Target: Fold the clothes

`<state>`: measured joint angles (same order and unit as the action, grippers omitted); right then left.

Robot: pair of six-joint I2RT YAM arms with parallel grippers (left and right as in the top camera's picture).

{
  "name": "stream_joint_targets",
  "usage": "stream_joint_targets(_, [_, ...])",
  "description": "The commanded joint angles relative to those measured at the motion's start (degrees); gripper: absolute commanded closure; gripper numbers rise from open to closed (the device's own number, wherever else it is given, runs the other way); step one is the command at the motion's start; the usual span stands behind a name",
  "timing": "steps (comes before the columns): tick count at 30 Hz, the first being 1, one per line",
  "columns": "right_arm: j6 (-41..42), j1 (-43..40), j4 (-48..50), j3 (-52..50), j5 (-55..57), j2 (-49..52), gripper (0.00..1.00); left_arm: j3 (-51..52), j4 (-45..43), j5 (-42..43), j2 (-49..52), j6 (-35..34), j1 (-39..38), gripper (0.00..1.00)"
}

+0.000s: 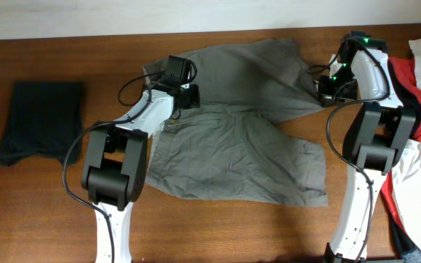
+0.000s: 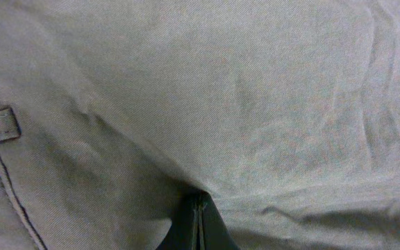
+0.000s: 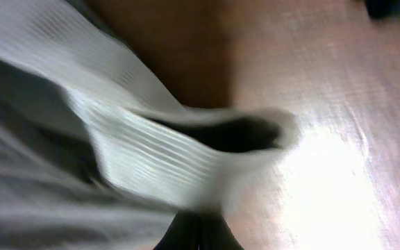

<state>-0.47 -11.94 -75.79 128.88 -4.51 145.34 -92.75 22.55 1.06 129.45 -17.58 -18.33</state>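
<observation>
your left gripper (image 2: 197, 221), at the bottom centre of its view, is clenched on a fold of the grey-khaki trousers (image 1: 247, 146), which lie spread across the middle of the table (image 1: 50, 212). your right gripper (image 3: 198, 232), blurred, grips the pale inside of a trouser leg's end at the upper right; a black garment (image 1: 39, 120) lies far left.

Overhead downward; wrists close on trousers (image 1: 232, 139).
</observation>
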Motion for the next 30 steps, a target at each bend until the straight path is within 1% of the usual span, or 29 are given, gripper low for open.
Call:
stream_joint_targets(1, [-0.6, -0.5, -0.5, -0.3, 0.8, -5.2, 0.96, 0.0, 0.6, -1.5, 2.1, 0.9, 0.1, 0.99])
stream_joint_targets(6, [-0.8, 0.0, 0.2, -0.3, -2.0, -8.1, 0.96, -0.5, 0.0, -1.5, 1.4, 1.9, 0.1, 0.99])
stream_joint_targets(9, [-1.6, 0.0, -1.7, -0.3, -4.8, -9.5, 0.96, -1.5, 1.1, -1.5, -0.5, 3.6, 0.1, 0.99])
stream_joint_targets(12, [-2.3, 0.0, -5.1, -0.3, -7.3, -11.1, 0.96, -2.7, 5.1, -1.4, -3.9, 3.5, 0.4, 1.00])
stream_joint_targets(15, [-2.3, 0.0, -8.9, -0.3, -7.4, -13.5, 0.96, -3.5, 11.2, -1.2, -8.7, 3.5, 1.4, 0.99])
stream_joint_targets(19, [-2.3, 0.0, -14.1, -0.3, -7.7, -17.8, 0.90, -3.5, 17.7, -1.3, -16.0, 3.5, 2.0, 0.99])
stream_joint_targets(24, [-2.0, -0.1, -21.6, -0.3, -7.8, -22.2, 0.85, -3.5, 23.5, -0.1, -20.9, 3.5, 1.9, 0.99])
stream_joint_targets(26, [-0.5, -0.1, -21.6, -1.5, -7.7, -23.4, 0.78, -3.5, 26.2, 0.2, -21.1, 3.5, 1.9, 0.98])
stream_joint_targets(27, [-0.1, -0.1, -21.6, -2.1, -7.8, -23.6, 0.76, -3.5, 27.7, 0.2, -21.0, 3.5, 1.9, 0.98])
stream_joint_targets(28, [0.1, -0.1, -21.6, -3.0, -7.8, -23.9, 0.60, -3.4, 28.9, 0.2, -20.8, 3.5, 1.9, 0.94])
stream_joint_targets(29, [0.1, -0.1, -21.6, -4.0, -7.7, -23.9, 0.33, -3.1, 29.7, 0.2, -20.7, 3.5, 2.0, 0.92])
stream_joint_targets(30, [0.1, -0.1, -21.6, -5.6, -7.7, -24.0, 0.31, -2.7, 30.1, 0.2, -20.5, 3.5, 2.0, 0.91])
